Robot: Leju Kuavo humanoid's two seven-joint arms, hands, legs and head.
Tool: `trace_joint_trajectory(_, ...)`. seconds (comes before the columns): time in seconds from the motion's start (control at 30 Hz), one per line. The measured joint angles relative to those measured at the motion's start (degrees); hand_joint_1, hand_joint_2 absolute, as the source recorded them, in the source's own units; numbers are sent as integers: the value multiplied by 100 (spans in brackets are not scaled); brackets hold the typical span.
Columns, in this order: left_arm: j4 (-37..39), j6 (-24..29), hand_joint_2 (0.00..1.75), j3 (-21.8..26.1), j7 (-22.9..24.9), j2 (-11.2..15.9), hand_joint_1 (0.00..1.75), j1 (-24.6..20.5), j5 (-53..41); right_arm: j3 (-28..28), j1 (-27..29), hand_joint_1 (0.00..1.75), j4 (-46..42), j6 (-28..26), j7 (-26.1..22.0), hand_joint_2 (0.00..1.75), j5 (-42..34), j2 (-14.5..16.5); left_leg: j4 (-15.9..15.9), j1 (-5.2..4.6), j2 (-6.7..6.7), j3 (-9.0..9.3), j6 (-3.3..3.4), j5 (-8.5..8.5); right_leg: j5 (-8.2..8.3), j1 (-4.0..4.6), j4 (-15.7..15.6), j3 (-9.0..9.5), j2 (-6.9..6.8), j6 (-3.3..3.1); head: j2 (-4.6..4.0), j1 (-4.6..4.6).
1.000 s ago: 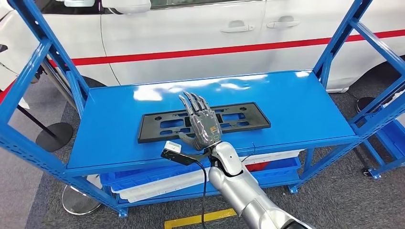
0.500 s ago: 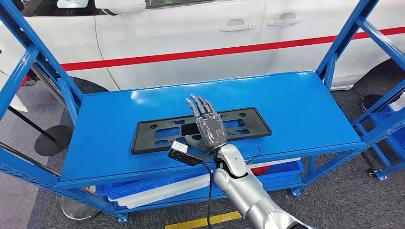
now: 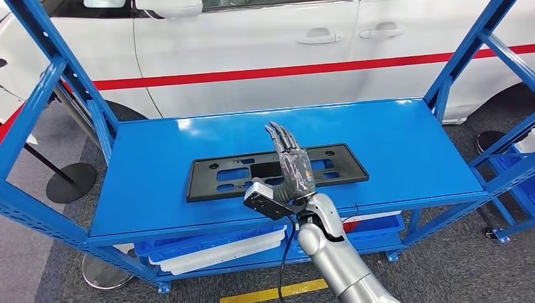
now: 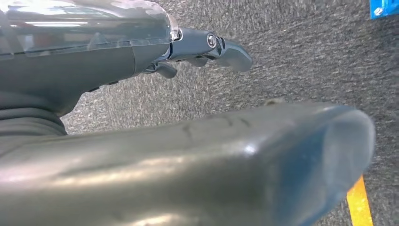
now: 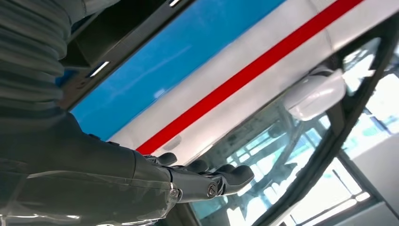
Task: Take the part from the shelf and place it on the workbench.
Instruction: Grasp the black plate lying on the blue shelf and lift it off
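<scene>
While flat on shelf (image 3: pixel 404 148) — part (image 3: pixel 221 175) (black), beneath robot hand (image 3: pixel 291 165)

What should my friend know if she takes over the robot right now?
Right robot hand: open, fingers straight, raised above the black part, not holding it.
Left robot hand: hanging over the floor, holding nothing.
The black part lies flat on the blue shelf.
Done: nothing picked up yet.
Left: grip the part, lift it, carry it to the workbench.

White car (image 3: pixel 252 50), blue bins (image 3: pixel 208 243)
</scene>
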Motion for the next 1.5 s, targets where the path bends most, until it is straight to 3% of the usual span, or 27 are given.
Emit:
trace_joint_trajectory(0.03,0,-9,0,0,0,1,0,-2,13,-37,63,0,-129,101,-91,175,-267,-17,7,-9,-4,-2,-25,-15,23,12,-169,84,-3,-22,0,0)
trace_joint_trajectory(0.17,0,-43,0,-2,26,24,0,21,35,-276,529,0,-1070,492,-312,175,-1182,-232,83,-12,-10,-21,-147,-112,3,8,-268,136,-13,-125,0,-1)
trace_joint_trajectory(0.23,0,-48,0,-7,45,42,0,30,34,-388,747,0,-1552,594,-376,175,-1388,-366,531,9,-3,-212,-206,-387,3,-15,-298,171,-21,-183,0,-1)
trace_joint_trajectory(0.3,0,-54,0,-22,49,50,0,31,27,-497,982,0,-2001,629,-448,175,-1480,-533,1301,22,-2,-579,-249,-736,-12,-12,-298,183,-23,-209,0,-1)
trace_joint_trajectory(0.33,0,-56,0,-31,40,54,0,32,25,-539,1102,0,-2193,612,-485,175,-1452,-629,1574,26,-2,-718,-262,-808,-18,-11,-296,187,-23,-210,0,-1)
trace_joint_trajectory(0.37,0,-59,0,-37,27,57,0,35,27,-566,1206,0,-2343,575,-518,175,-1375,-722,1643,27,-2,-761,-266,-766,-23,-10,-294,192,-21,-207,0,-1)
trace_joint_trajectory(0.4,0,-60,0,-40,9,58,0,38,40,-579,1298,0,-2457,513,-548,175,-1249,-816,1472,28,-2,-687,-260,-615,-29,-10,-292,201,-15,-201,0,-1)
trace_joint_trajectory(0.47,0,-56,0,-40,-41,65,0,34,86,-563,1420,0,-2562,329,-583,175,-932,-970,699,25,-1,-325,-221,-222,-43,-7,-283,222,1,-176,0,-1)
trace_joint_trajectory(0.53,0,-48,0,-40,-103,68,0,14,143,-472,1468,0,-2550,102,-551,175,-533,-1080,125,1,-7,-68,-151,-37,-50,9,-267,224,16,-121,0,-1)
trace_joint_trajectory(0.63,0,-36,0,-40,-173,62,0,1,204,-202,1483,0,-2418,-137,-360,175,110,-1138,5,-17,-13,-28,-43,-13,-43,9,-262,218,21,-21,0,-1)
trace_joint_trajectory(0.7,0,-34,0,-40,-185,51,0,1,208,-27,1511,0,-2310,-245,-159,175,509,-1145,-43,5,-7,-2,30,38,-176,-1,-93,149,13,39,0,0)
trace_joint_trajectory(0.8,0,-50,0,-44,-186,48,0,1,156,155,1614,0,-2178,-386,111,175,1029,-1156,-64,7,-4,-6,81,66,-702,-27,836,-270,6,103,0,-1)
trace_joint_trajectory(0.83,0,-65,0,-51,-186,48,0,5,127,202,1681,0,-2135,-424,187,175,1172,-1158,-63,4,-6,-9,81,65,-808,-34,1145,-411,5,118,0,-1)
trace_joint_trajectory(0.87,0,-80,0,-69,-186,47,0,9,97,249,1754,0,-2088,-451,254,175,1303,-1161,-60,4,-10,-10,80,63,-812,-39,1285,-472,5,127,0,-1)
trace_joint_trajectory(0.9,0,-95,0,-94,-186,45,0,12,66,297,1821,0,-2040,-469,320,175,1426,-1163,-55,4,-15,-10,75,59,-719,-45,1228,-439,4,131,0,-1)
trace_joint_trajectory(0.97,0,-124,0,-152,-189,39,0,10,13,383,1894,0,-1961,-465,438,175,1635,-1157,-32,5,-22,-2,43,37,-367,-58,543,-92,0,114,0,-1)
trace_joint_trajectory(1.03,0,-149,0,-187,-197,34,0,-5,-20,464,1892,0,-1885,-407,560,175,1854,-1115,9,-17,-21,-13,-18,3,-171,-42,-70,216,0,58,0,-1)
trace_joint_trajectory(1.2,0,-166,0,-280,-230,15,0,-36,-45,651,1751,0,-1537,-258,723,175,2198,-909,105,-8,-17,-38,-187,-95,-146,-20,-236,285,-1,-125,0,-1)
trace_joint_trajectory(1.23,0,-166,0,-295,-234,11,0,-38,-45,678,1712,0,-1481,-252,730,175,2215,-871,310,0,-16,-127,-216,-225,-138,-29,-252,291,-10,-159,0,-1)
trace_joint_trajectory(1.33,0,-168,0,-322,-239,5,0,-31,-44,736,1632,0,-1311,-248,764,175,2249,-786,1424,15,-14,-647,-266,-752,-142,-8,-251,289,-35,-210,0,-1)
trace_joint_trajectory(1.37,0,-168,0,-326,-238,4,0,-26,-42,753,1597,0,-1233,-248,781,175,2263,-757,1646,15,-13,-756,-266,-794,-144,3,-247,288,-36,-215,0,-1)
trace_joint_trajectory(1.4,0,-159,0,-328,-230,2,0,-22,-38,767,1532,0,-1128,-253,801,175,2275,-715,1627,14,-13,-751,-255,-708,-146,12,-241,288,-30,-219,0,-1)
trace_joint_trajectory(1.43,0,-139,0,-330,-216,-4,0,-21,-32,780,1433,0,-996,-262,819,175,2283,-658,1394,11,-13,-644,-231,-530,-147,22,-234,291,-19,-221,0,-1)
trace_joint_trajectory(1.5,0,-135,0,-334,-202,-16,0,-31,-37,798,1189,0,-716,-269,879,175,2250,-538,586,-10,-10,-265,-155,-143,-149,44,-221,299,-1,-215,0,0)
